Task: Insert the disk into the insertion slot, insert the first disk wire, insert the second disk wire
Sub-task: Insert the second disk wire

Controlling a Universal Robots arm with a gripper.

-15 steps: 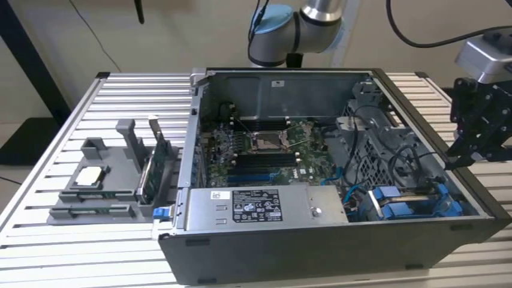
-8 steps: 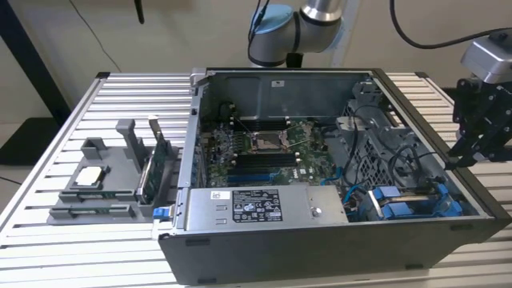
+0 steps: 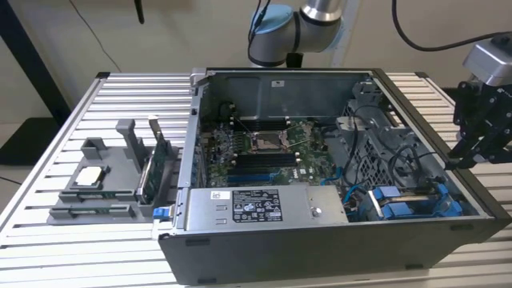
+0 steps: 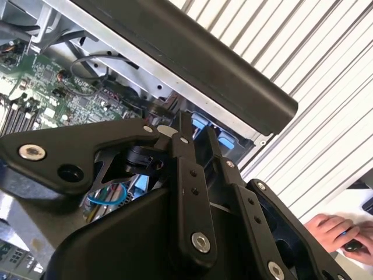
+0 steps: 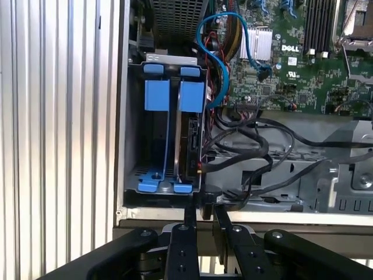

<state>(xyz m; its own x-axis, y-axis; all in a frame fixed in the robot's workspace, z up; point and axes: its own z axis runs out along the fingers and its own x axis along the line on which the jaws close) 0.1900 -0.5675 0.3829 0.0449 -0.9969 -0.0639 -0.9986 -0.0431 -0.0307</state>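
Exterior view: the black two-finger gripper [image 3: 468,157] hangs at the exterior view's right, over the side wall of the open dark-grey steel computer case [image 3: 336,252], w/ the blue-railed drive cage [image 3: 412,201] just inside and below it. Second wrist view: the fingers [image 4: 183,163] are barely parted, a slim gap w/ apparently the black connector end of a disk cable in it, though the angle is poor. First wrist view: the flat silver-grey disk in its bright blue plastic carrier [image 5: 190,137] stands on edge in the cage, seated by the look of it, dead ahead of the gripper's tips, long axis in line w/ the fingers. Loose black cables [image 5: 250,146] crowd its motherboard side — tight room there; a second blue carrier [image 5: 157,96] flanks the other side.
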